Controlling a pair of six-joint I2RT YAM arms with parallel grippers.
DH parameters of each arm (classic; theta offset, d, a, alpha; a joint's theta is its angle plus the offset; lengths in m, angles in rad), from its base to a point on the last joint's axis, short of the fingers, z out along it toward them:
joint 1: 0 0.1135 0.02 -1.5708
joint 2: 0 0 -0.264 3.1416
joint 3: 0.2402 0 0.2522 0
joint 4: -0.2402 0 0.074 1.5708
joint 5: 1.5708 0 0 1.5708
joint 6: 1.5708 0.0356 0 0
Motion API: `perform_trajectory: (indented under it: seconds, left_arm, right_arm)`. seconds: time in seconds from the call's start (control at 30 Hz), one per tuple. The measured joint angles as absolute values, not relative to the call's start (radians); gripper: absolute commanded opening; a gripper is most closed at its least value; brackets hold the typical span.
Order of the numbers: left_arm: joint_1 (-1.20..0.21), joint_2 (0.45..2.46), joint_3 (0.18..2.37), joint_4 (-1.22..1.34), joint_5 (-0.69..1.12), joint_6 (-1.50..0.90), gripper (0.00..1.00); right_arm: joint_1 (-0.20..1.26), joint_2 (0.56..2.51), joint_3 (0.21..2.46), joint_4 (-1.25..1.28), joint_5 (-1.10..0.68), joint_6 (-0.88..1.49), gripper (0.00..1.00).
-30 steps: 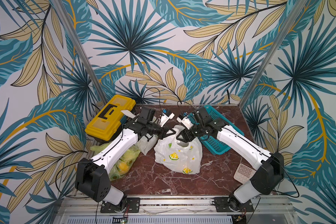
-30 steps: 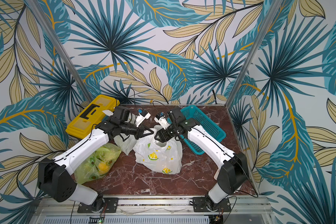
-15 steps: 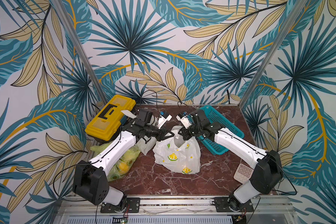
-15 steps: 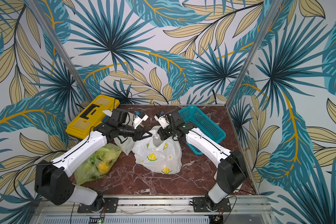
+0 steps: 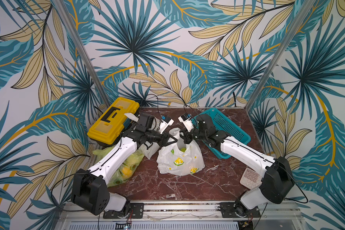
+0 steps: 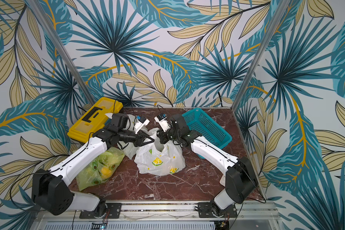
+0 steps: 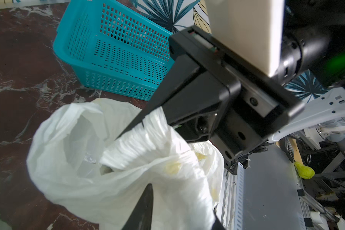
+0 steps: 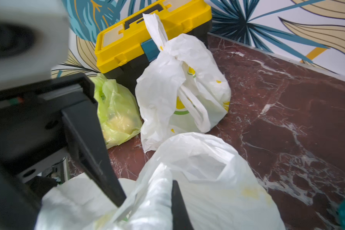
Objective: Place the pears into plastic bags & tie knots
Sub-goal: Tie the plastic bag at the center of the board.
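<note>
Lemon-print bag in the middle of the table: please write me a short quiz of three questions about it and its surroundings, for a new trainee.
1. True or false: seen from above, the left arm passes over the green bag.
2. What does the right tool grip? A) the handle of the middle lemon-print bag; B) the basket; C) the calculator.
3. Fill in: the pear seen in that bag's open mouth is ___ in colour.
Key: 1 true; 2 A; 3 light green.
</note>
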State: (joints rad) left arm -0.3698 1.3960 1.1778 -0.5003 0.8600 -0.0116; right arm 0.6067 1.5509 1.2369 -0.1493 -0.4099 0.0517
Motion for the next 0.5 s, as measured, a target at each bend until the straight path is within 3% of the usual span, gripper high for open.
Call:
perform_trajectory:
  seconds: [0.23, 0.5]
  left_arm:
    - [-0.347, 1.370, 1.164, -0.493, 0.949, -0.028, 0.46]
    - [-0.357, 1.381, 1.142, -0.480, 1.034, -0.076, 0.46]
  right_arm:
    - [0.610, 1.517, 1.137, -0.046, -0.401, 0.095, 0.00]
    - [0.610, 1.525, 1.065, 0.291, -0.415, 0.246, 0.00]
